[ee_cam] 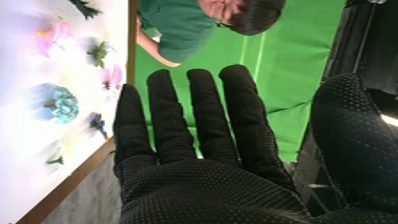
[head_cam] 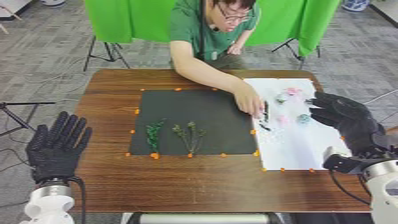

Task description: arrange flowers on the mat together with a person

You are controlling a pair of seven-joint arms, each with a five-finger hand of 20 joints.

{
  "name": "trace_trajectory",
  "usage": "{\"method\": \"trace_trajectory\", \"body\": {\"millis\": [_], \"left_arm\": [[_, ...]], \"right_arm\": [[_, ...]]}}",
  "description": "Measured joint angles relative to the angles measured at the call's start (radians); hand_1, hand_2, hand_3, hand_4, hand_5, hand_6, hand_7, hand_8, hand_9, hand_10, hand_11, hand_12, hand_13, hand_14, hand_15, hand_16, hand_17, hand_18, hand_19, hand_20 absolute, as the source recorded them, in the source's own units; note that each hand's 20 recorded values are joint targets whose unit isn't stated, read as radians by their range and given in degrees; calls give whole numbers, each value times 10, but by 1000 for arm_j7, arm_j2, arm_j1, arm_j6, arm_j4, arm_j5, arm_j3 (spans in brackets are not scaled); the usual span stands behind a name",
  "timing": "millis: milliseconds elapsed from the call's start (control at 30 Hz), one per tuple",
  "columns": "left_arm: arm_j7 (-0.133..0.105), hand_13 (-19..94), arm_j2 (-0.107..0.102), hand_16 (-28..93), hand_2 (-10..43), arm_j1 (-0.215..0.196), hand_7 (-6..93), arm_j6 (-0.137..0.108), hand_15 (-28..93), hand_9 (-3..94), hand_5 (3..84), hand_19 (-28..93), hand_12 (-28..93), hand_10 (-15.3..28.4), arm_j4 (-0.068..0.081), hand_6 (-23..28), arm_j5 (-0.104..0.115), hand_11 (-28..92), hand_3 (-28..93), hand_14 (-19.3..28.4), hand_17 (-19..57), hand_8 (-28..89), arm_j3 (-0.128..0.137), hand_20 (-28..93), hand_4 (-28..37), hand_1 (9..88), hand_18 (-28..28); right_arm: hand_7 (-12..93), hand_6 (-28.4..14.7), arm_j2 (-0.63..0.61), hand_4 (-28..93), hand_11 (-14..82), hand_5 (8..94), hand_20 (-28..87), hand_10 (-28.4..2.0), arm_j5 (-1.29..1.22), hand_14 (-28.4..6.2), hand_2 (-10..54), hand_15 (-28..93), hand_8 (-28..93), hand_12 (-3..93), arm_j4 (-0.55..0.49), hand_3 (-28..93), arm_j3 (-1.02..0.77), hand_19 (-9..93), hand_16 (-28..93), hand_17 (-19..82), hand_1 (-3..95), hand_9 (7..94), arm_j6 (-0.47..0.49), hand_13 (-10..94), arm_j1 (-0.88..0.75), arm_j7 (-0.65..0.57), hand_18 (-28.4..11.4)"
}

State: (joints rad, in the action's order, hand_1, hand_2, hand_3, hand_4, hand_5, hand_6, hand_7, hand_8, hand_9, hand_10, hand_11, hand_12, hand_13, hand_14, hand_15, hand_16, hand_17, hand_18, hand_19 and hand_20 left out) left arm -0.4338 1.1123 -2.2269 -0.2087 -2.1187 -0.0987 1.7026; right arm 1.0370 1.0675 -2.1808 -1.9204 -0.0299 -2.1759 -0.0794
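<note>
In the head view, my left hand hovers at the table's left side, fingers straight. My right hand hovers over the white sheet's right edge with fingers extended, holding nothing. The dark mat bears a green sprig and a branching stem on its lower half. A person's hand is over the white sheet by a dark green stem. Pink flowers and a pale teal flower lie there. In the right wrist view, my right hand is open near the teal flower.
The brown wooden table surrounds the mat and sheet. Orange tape bits mark their edges. The person leans over the far side of the table, with the arm reaching across the mat's upper right corner.
</note>
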Motion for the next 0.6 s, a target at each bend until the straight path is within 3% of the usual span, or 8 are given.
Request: {"method": "trace_trajectory", "body": {"millis": [600], "left_arm": [[-3,326,-1,-72,136,0,150,-13,298,436,505,395,76,139,-1,90,16,212,759,148,-66,-102,-5,105,-283,280,155]], "right_arm": [[169,-32,1,-240,57,453,146,-135,-3,-165,95,100,-118,155,0,818,19,330,246,91,189,447,-4,363,0,-5,-199]]}}
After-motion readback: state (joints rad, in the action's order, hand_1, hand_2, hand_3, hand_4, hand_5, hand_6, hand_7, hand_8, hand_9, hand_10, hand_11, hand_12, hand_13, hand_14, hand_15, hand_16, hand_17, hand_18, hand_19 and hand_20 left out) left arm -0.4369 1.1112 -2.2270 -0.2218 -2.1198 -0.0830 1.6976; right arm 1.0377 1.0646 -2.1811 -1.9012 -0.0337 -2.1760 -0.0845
